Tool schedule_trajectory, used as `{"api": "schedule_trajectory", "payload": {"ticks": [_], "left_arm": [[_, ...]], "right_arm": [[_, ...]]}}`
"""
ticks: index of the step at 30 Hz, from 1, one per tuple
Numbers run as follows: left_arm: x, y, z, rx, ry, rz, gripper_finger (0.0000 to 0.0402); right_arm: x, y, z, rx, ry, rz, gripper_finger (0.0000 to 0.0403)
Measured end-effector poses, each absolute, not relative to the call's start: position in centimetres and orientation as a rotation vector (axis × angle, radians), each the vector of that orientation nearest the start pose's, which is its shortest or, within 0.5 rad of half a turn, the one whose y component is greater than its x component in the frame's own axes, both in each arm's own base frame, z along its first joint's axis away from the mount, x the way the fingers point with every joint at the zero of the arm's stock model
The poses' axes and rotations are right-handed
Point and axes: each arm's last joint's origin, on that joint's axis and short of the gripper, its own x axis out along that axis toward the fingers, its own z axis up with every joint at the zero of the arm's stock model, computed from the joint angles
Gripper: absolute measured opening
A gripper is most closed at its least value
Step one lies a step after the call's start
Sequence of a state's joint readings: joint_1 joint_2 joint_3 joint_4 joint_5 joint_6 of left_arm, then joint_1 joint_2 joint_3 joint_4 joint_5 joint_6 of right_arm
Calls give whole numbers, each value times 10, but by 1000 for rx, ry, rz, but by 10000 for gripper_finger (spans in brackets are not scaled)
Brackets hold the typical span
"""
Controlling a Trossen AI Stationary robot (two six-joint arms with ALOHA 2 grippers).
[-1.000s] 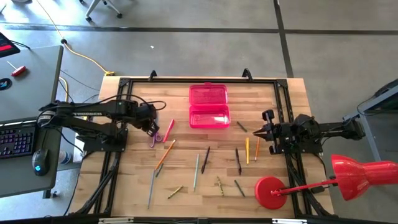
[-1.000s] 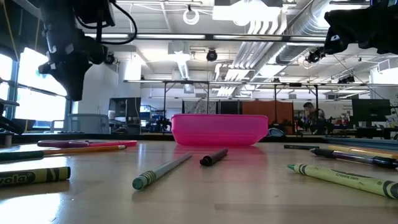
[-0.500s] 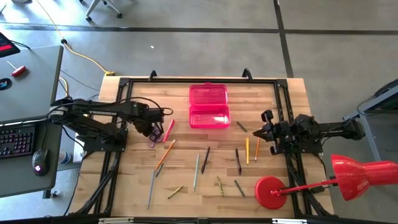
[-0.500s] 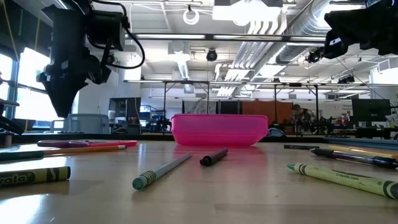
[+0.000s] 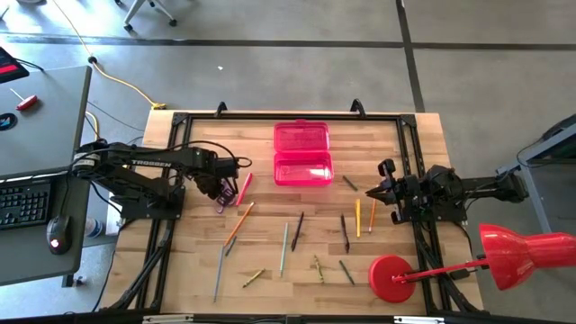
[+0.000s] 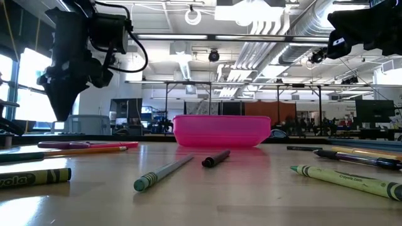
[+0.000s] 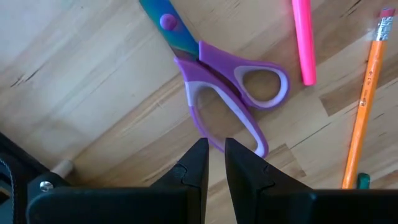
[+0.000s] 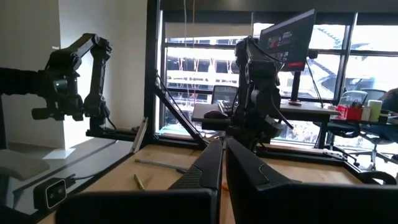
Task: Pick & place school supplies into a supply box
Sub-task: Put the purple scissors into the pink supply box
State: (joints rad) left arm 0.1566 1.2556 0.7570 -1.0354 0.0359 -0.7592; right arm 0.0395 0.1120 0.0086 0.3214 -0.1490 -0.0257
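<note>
Purple-handled scissors (image 7: 227, 87) lie on the wooden worktop (image 5: 270, 279) near its left edge, a pink pen (image 7: 303, 40) and an orange pencil (image 7: 364, 99) just beside them. The left gripper (image 7: 214, 162) hangs above the scissors' handles, its two dark fingers (image 7: 198, 163) a narrow slit apart and holding nothing; in the low view it sits clear above the tabletop. The pink supply box (image 5: 302, 154) stands open near the middle of the far edge, its lid folded back toward that edge. More pencils and pens (image 5: 285, 247) are scattered over the middle and near half of the worktop, among them a yellow pencil (image 5: 357, 217) toward the right edge. The right gripper (image 5: 371, 192) waits above the right side of the worktop, its fingers pressed together and empty. A red lamp (image 5: 392, 278) has its round base on the near right corner.
</note>
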Motion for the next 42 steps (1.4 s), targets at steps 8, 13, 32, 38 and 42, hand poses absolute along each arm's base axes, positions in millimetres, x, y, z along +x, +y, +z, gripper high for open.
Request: {"api": "schedule_trajectory", "payload": {"ticks": [8,13,32,38,42], "left_arm": [[183,29,193,-750,1414,721,83],[182,28,193,-774,1433,705,97],[198,33,158,-694,1568,845,166],[210,34,142,-701,1568,839,151],[214,35,134,-697,1598,847,144]], "right_arm": [[101,8,188,-37,-219,185,0],[101,8,188,-48,-219,183,0],[101,8,188,-64,-220,182,0],[101,8,188,-63,-219,182,0],[101,8,188,-63,-219,182,0]]}}
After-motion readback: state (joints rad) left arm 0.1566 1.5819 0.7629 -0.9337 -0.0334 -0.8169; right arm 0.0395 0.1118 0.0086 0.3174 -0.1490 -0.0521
